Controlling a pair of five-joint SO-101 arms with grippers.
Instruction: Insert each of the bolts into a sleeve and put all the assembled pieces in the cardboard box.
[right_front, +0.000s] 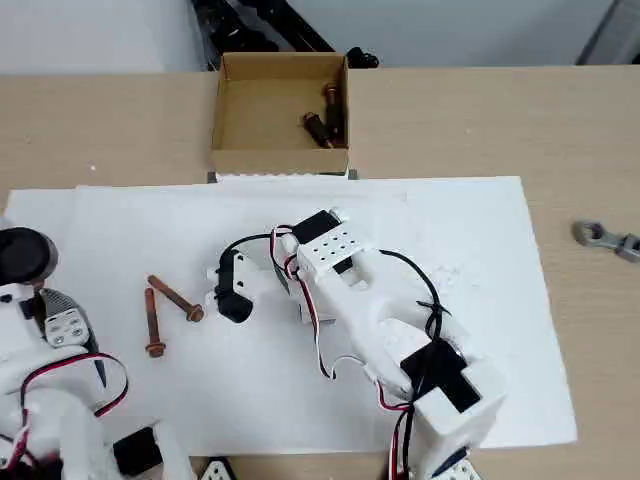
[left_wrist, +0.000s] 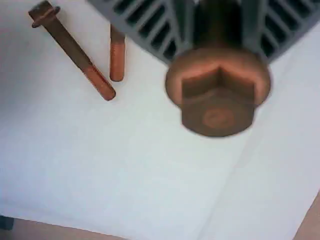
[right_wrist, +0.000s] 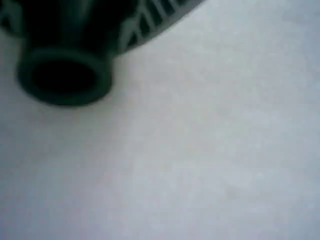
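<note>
Three bolts (left_wrist: 75, 52), one sleeve (right_wrist: 64, 96), two assembled pieces (right_front: 318, 129), one cardboard box (right_front: 260, 160).

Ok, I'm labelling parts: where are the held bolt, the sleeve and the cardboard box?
held bolt (left_wrist: 217, 95), left wrist view, its hex head.
sleeve (right_wrist: 64, 98), right wrist view, its front rim.
cardboard box (right_front: 280, 160), high view, its near wall.

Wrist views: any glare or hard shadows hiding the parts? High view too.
Left wrist view: even light, no glare; the held bolt and the loose bolts cast barely any shadow on the paper. Right wrist view: the sleeve reads almost black, with only a faint shadow under it. High view: no glare on the paper, and the cardboard box is lit evenly inside.
</note>
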